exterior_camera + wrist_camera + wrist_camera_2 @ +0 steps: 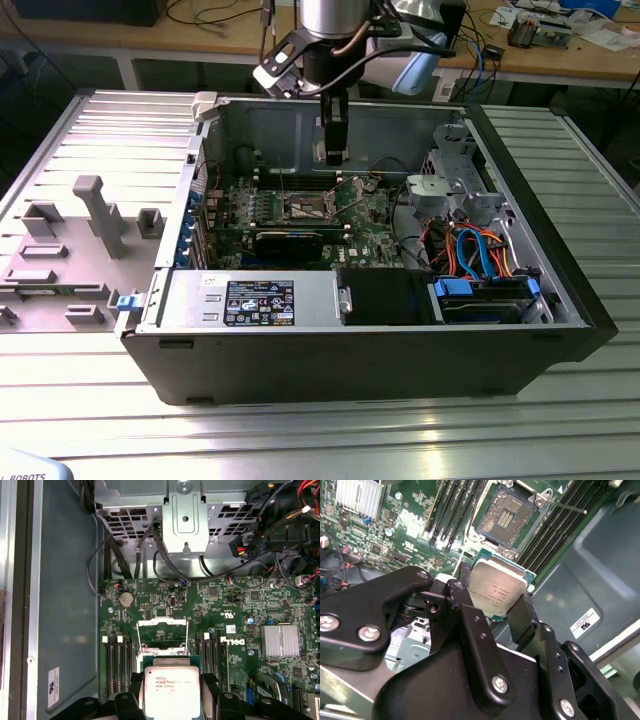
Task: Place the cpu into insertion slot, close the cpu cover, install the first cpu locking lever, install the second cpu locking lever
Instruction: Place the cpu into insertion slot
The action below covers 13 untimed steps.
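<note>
My gripper is shut on the cpu, a small square chip with a silver-grey top, pinched by its edges between two black fingers. It hangs in the air above the green motherboard, a short way off the insertion slot, whose dark centre lies bare inside its metal rim. In the first wrist view the cpu hangs in front of the cpu cover, a thin silver frame standing raised open. A thin locking lever sticks out beside the slot. In the exterior view the gripper hovers over the slot.
The motherboard lies inside an open computer case. Black memory slots flank the socket. A finned heatsink, a metal drive cage and bundles of cables stand around. A grey fixture plate lies at the exterior view's left.
</note>
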Motion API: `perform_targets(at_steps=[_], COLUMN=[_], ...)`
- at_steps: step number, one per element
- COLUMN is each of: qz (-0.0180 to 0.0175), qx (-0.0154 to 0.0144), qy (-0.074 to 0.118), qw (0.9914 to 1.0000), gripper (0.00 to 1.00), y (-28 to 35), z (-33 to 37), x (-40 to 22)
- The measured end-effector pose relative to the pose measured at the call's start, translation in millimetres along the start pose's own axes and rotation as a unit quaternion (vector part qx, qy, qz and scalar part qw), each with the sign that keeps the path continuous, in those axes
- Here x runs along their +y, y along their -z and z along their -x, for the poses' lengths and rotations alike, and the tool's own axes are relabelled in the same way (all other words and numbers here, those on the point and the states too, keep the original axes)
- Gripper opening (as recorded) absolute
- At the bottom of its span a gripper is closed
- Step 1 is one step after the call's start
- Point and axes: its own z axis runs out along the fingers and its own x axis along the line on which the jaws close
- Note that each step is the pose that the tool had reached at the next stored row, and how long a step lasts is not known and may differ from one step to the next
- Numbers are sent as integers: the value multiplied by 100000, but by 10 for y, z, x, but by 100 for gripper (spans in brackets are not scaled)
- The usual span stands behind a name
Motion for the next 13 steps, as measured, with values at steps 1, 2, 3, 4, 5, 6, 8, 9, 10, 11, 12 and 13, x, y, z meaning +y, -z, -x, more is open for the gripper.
perform_targets(at_steps=[1, 2, 3, 4, 5, 6, 8, 9, 10, 11, 12, 13], qz=[-4, -11, -6, 2, 29, 69, 80, 96, 98, 94, 102, 114], qx=[92, 140, 185, 207, 244, 363, 664, 855, 889, 892, 897, 891], qy=[357, 446, 519, 549, 579, 586, 574, 586, 604, 623, 635, 637], qw=[99999, 99999, 99998, 99998, 99998, 99998, 99996, 99995, 99994, 99994, 99994, 99994], gripper=[54, 54, 54, 54, 54, 54, 54, 54, 54, 54, 54, 54], y=[-18, -31, -48, -60, -74, -91, -109, -131, -148, -164, -187, -204], z=[0, 1, 1, 2, 3, 4, 5, 5, 5, 6, 6, 7], x=[-11, -20, -35, -55, -84, -117, -155, -178, -185, -187, -189, -191])
